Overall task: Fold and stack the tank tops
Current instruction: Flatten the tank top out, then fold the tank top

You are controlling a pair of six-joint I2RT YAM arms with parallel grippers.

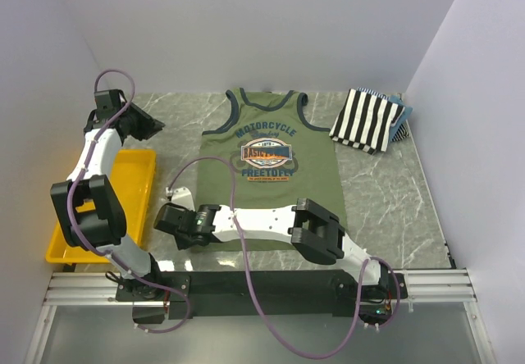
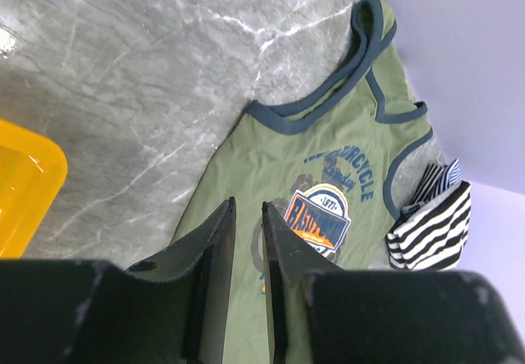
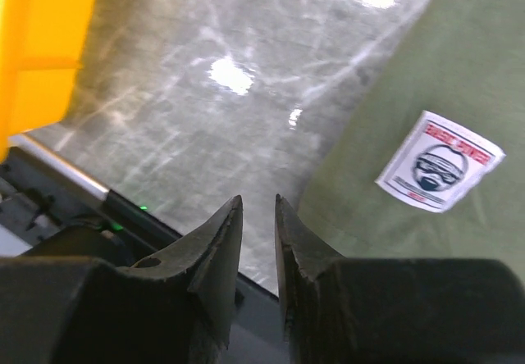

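Though the left end effector (image 2: 248, 210) and right end effector (image 3: 258, 204) are hovering barely parted, empty, such narrow gaps are probably risking bunching the olive tank top (image 1: 271, 188).

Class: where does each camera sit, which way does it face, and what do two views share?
Top external: above, behind the bases, facing down; both arms show.
Left wrist: high, facing down past left gripper onto olive-green cloth tank top.
Right wrist: low, past right gripper, at that top's edge.
Both wrists share the yellow plastic tray.
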